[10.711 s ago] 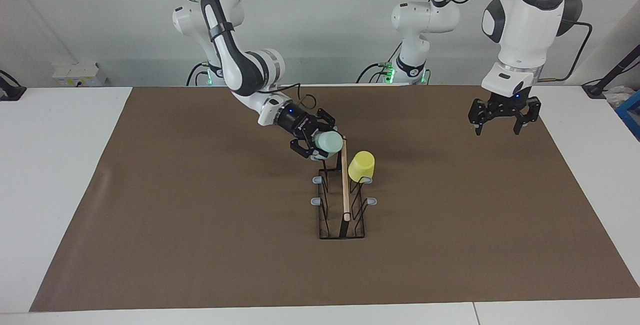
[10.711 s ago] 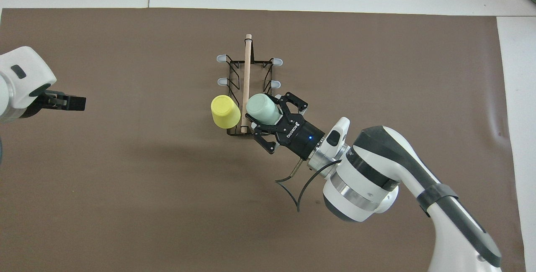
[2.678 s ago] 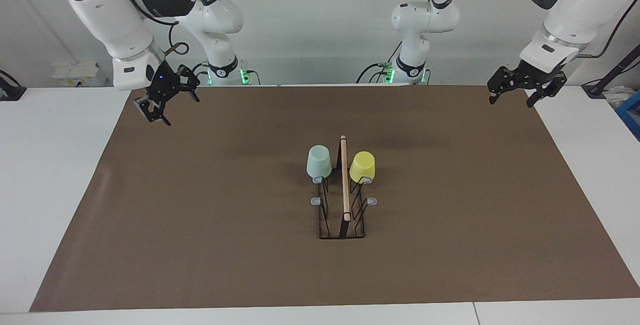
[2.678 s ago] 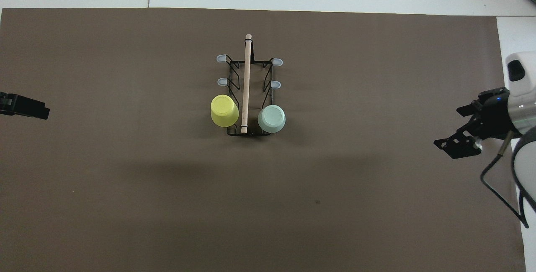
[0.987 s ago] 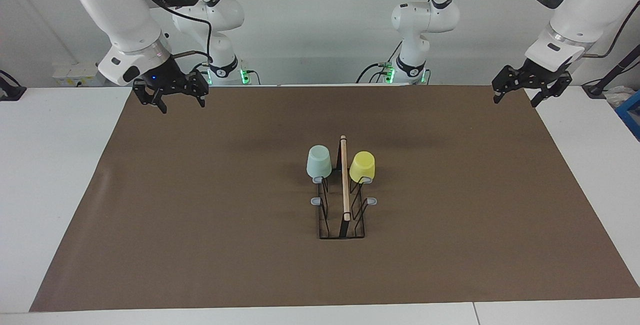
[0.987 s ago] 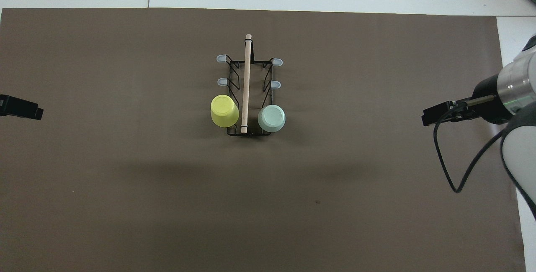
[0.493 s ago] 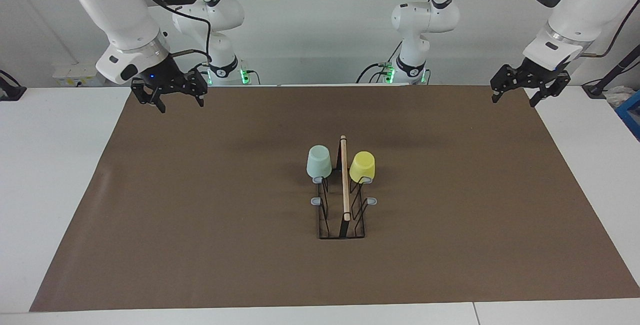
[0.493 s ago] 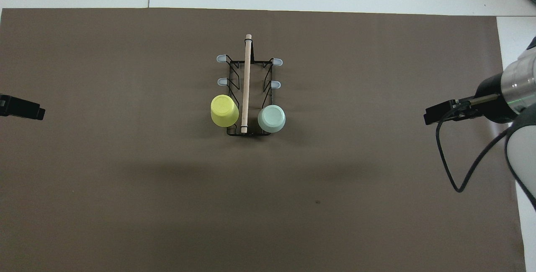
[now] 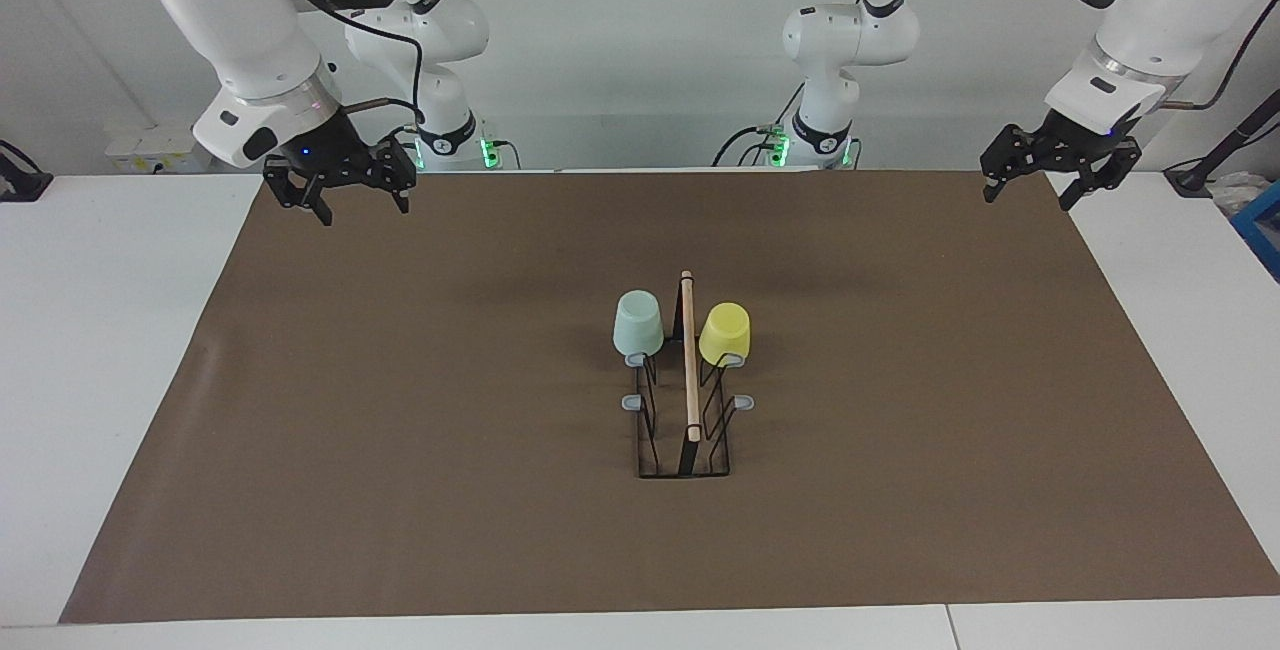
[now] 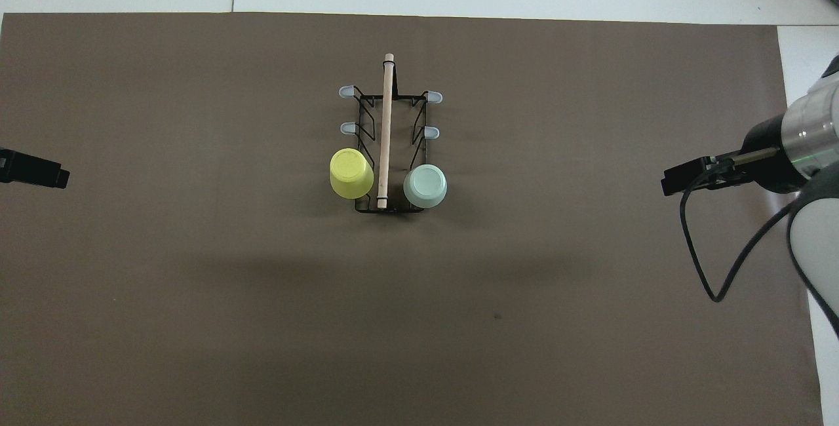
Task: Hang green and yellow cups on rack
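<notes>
A white table (image 9: 120, 350) is filling the scene, and a large brown mat (image 9: 400, 450) is lying flat on it, leaving white margins showing around the mat's edges. A plain pale wall (image 9: 640, 60) is rising just past the table's edge. A small white box (image 9: 160, 148) is sitting against that wall. Soft, even light is falling over the mat.

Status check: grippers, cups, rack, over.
Left gripper and right gripper open, empty, over table ends. Pale mint green plastic cup and bright yellow plastic cup hung on black wire rack. Nothing obstructing.
</notes>
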